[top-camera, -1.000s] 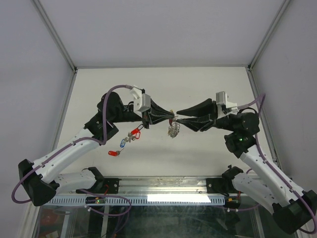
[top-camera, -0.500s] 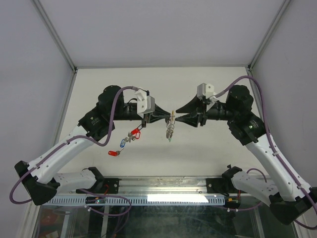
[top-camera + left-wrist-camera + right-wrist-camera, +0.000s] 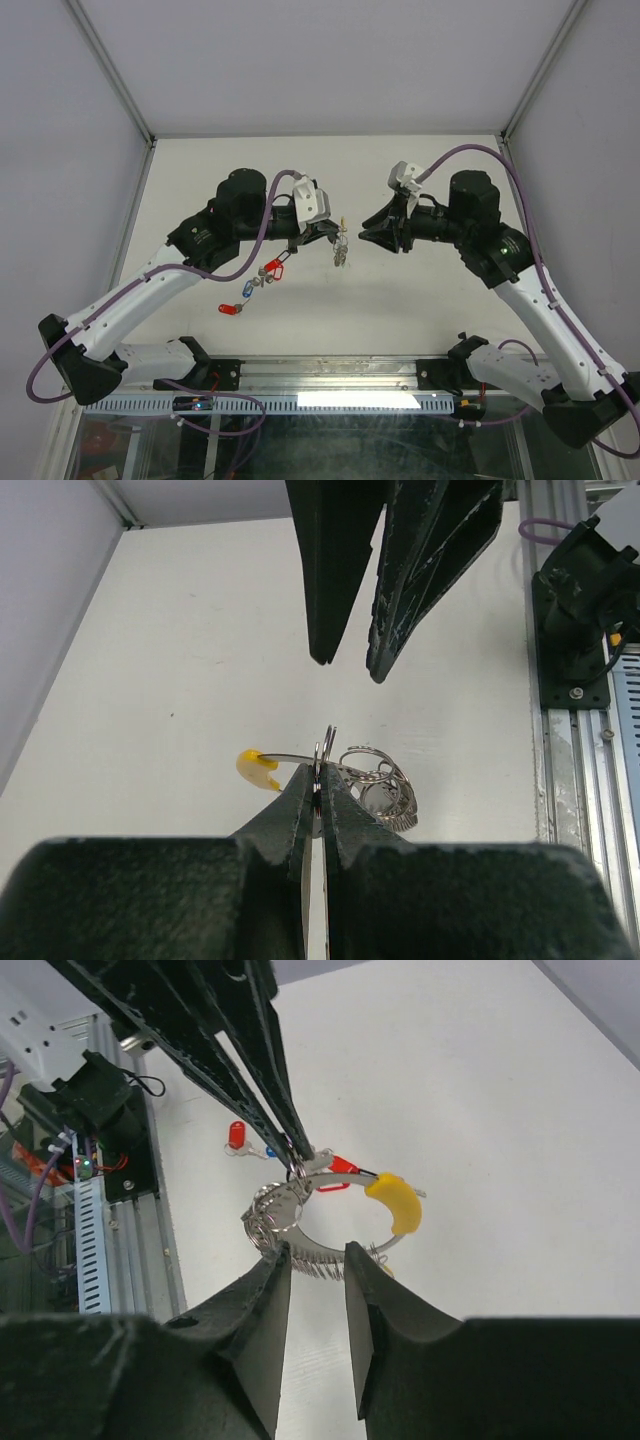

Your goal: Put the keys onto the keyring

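My left gripper point(image 3: 338, 234) point(image 3: 322, 772) is shut on the keyring point(image 3: 329, 742), a thin silver wire ring held edge-on above the table. From the keyring hangs a cluster of silver rings point(image 3: 382, 781) point(image 3: 272, 1218) and a key with a yellow tag point(image 3: 255, 768) point(image 3: 396, 1205). My right gripper point(image 3: 364, 232) point(image 3: 315, 1252) faces it from the right, a little short of the cluster. Its jaws stand apart with nothing between them. More keys lie on the table below my left arm: one with a red tag point(image 3: 271, 268), one with a blue tag point(image 3: 247, 290) and another red one point(image 3: 227, 309).
The white table point(image 3: 420, 300) ends at a metal rail point(image 3: 330, 400) along the near edge, where both arm bases are bolted. Grey walls stand on the left, right and far sides.
Both grippers have moved lower. My right gripper has backed off to the right from the hanging cluster and its jaws have narrowed a little. The left gripper has kept its hold.
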